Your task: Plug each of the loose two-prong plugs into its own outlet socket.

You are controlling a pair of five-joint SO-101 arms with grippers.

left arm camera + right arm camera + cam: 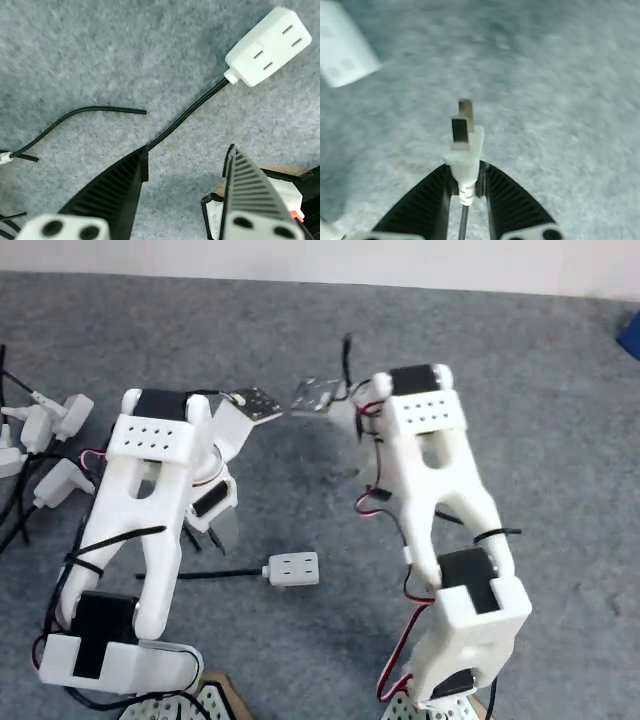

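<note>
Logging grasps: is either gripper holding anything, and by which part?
The right gripper pinches a white two-prong plug by its cord end, prongs pointing outward. The left gripper is open, holding nothing.

One overhead camera, two on my wrists
The high one looks down over the tabletop (560, 440) and my arms; the wrist ones peer close along my left gripper (189, 150) and right gripper (467, 170). High and left wrist views share the outlet block (294, 569)
</note>
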